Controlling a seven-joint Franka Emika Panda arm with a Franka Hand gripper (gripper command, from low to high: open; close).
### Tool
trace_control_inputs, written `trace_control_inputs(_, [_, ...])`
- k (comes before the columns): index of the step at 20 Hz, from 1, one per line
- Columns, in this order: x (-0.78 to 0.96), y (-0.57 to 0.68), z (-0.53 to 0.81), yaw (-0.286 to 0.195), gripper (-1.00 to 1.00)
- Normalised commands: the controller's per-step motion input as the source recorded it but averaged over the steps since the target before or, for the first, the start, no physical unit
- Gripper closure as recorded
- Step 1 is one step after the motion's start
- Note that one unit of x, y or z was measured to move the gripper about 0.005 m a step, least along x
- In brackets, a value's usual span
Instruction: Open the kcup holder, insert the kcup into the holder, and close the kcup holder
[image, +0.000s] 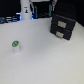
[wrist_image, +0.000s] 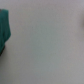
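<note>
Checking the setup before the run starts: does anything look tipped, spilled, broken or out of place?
Nothing stands out. The kcup stands upright on the white table, apart from the kcup holder, whose two drawers look shut. No spills show.

Likely a lab or test bench: plain white tabletop, dark cluttered equipment along the back edge.

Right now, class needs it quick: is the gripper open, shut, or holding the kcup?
Gripper: open; its fingers show spread apart in the exterior view. The kcup stands alone on the table, so it is not being held.
</note>
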Motion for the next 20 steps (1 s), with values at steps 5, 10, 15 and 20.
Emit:
trace_control_inputs(5, [-0.43, 0.57, 0.07, -0.171, -1.0])
trace_control_inputs(10, [-0.39, 0.61, 0.05, -0.186, -1.0])
trace_control_inputs(15, [-0.34, 0.65, 0.0, -0.192, -1.0])
trace_control_inputs(20, [-0.33, 0.67, 0.0, -0.189, -1.0])
